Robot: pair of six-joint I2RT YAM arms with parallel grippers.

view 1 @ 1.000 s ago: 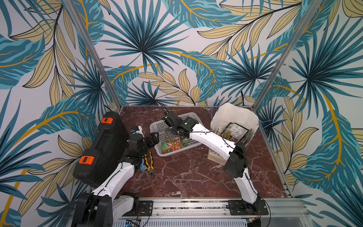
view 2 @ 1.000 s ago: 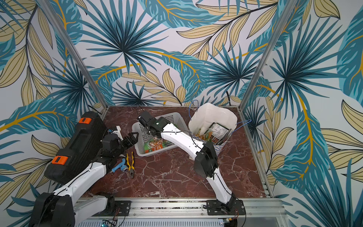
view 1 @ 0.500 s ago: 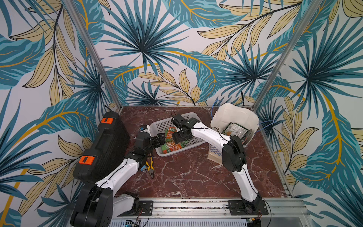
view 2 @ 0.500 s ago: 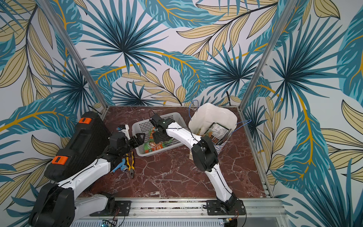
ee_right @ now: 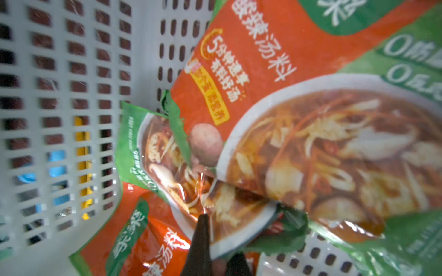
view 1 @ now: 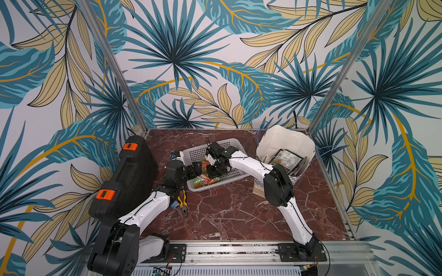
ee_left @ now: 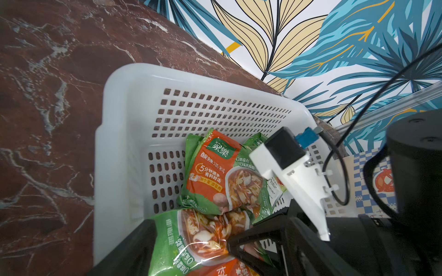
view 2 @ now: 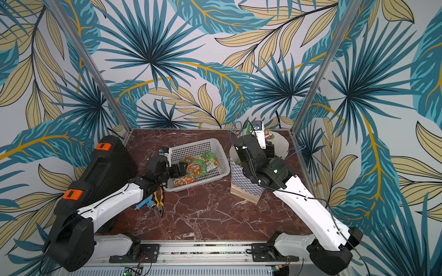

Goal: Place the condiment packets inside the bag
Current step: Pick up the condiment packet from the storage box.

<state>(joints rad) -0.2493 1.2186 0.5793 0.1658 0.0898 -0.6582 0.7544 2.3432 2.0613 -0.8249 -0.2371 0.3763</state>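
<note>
**A:** Swinging in, the left gripper (view 1: 195, 168) has come from beside the basket (view 1: 229, 144) to its near left corner. The right gripper (view 1: 213, 173) has shifted a touch toward the basket's middle.

**B:** What has the right one got?

**A:** The right wrist view shows its fingers pressed together on the edge of a packet (ee_right: 227, 215). That packet lies in the basket, partly under another.

**B:** And the left?

**A:** Jaws spread wide, holding nothing. In the left wrist view it hangs over a packet at the basket's near end. Whether it touches can't be told.

**B:** Where are the packets overall?

**A:** Several packets (ee_left: 212, 172), green and orange, overlap in the basket. More sit inside the bag (view 1: 282, 141).

**B:** And the bag itself?

**A:** Upright, mouth open, just right of the basket, toward the back right of the table (view 1: 239, 215).

**B:** Anything else down there?

**A:** Pliers (view 1: 183, 203) lie on the table near the basket's near left corner. A black case (view 1: 126, 181) stands on edge at the table's left.

**B:** Any oddities?

**A:** Yes. In a top view the right arm (view 2: 260, 165) shows over the bag, though both wrist views put it in the basket.
</note>
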